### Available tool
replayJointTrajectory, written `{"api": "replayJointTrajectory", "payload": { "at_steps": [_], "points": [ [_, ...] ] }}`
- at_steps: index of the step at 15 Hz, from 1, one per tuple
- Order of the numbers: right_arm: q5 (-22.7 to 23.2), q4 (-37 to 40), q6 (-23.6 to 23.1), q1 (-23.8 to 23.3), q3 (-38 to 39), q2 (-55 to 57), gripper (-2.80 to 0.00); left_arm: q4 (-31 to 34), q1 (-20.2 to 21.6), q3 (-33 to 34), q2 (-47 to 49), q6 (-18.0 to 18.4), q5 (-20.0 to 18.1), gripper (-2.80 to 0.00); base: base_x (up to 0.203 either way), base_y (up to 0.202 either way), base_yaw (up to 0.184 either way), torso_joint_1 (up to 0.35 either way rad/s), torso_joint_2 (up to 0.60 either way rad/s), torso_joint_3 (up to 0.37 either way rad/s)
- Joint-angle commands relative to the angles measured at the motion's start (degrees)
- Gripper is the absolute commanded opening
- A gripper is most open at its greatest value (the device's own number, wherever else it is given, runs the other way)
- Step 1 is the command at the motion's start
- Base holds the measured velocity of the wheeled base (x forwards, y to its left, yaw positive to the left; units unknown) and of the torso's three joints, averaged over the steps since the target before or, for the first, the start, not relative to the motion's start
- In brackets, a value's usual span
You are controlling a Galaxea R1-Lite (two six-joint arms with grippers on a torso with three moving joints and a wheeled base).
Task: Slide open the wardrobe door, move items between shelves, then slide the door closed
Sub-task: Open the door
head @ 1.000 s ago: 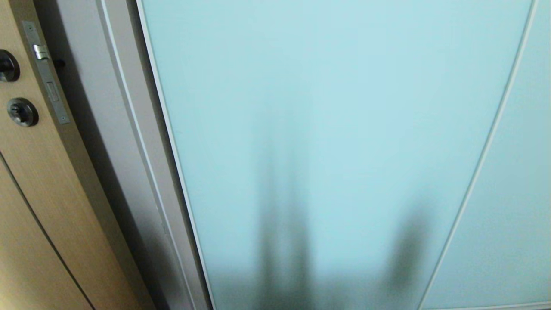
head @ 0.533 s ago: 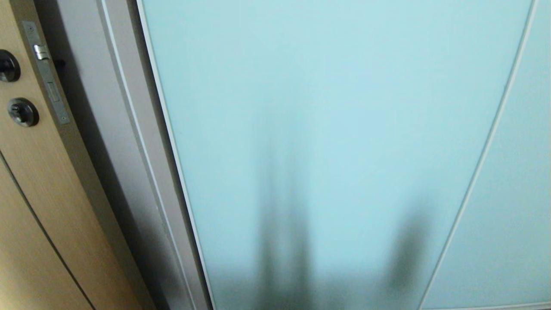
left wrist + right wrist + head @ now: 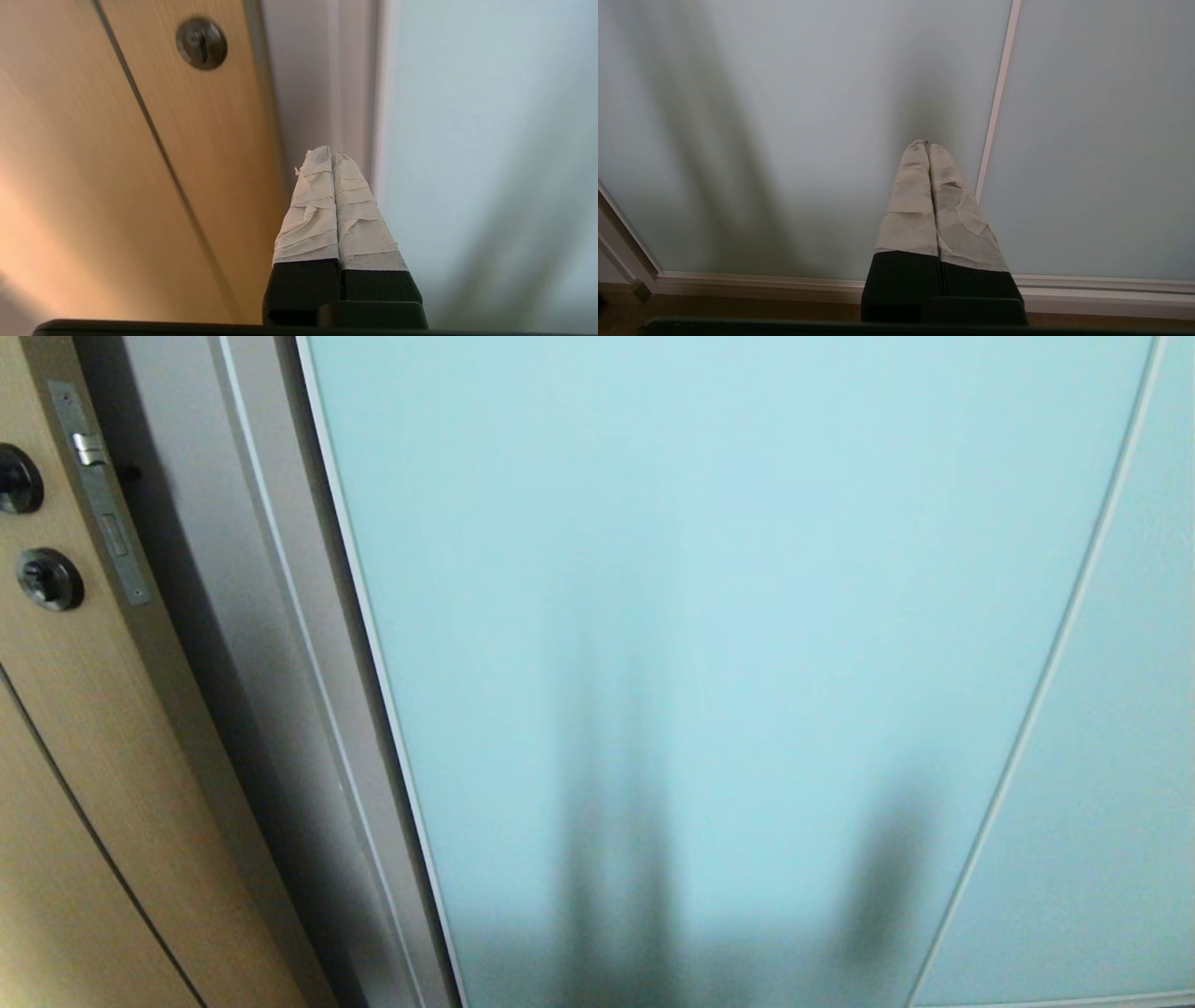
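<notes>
Sliding wardrobe door [image 3: 709, 616] unchanged, still closed vs earlier.

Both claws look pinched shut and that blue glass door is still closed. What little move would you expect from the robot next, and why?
Probably the left claw eases on toward the left edge of the sliding wardrobe door. It is shut, holds nothing and points at the door's slim frame beside the wooden door. The right claw just faces mid-glass.

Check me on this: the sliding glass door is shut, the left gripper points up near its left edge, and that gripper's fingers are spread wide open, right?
Not quite. The left gripper has its taped fingers pressed together, shut and empty, as the left wrist view shows. The rest stands: the sliding glass door is closed, and the gripper points near its left edge.
</notes>
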Motion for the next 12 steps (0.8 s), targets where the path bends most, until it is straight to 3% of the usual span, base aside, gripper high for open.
{"api": "replayJointTrajectory", "payload": {
  "at_steps": [1, 6, 12],
  "points": [
    [-0.02, 0.00, 0.02, 0.01, 0.00, 0.11, -2.80, 1.55, 0.03, -5.61, 15.94, 0.54, 1.49, -2.80, 0.000, 0.000, 0.000, 0.000, 0.00, 0.000],
    [-0.02, 0.00, 0.02, 0.01, 0.00, 0.11, -2.80, 6.94, 0.00, -12.22, 28.33, 2.89, 3.90, -2.80, 0.000, 0.000, 0.000, 0.000, 0.00, 0.000],
    [-0.02, 0.00, 0.02, 0.01, 0.00, 0.11, -2.80, 5.91, -0.09, -17.23, 34.85, 2.47, 2.74, -2.80, 0.000, 0.000, 0.000, 0.000, 0.00, 0.000]
  ]
}}
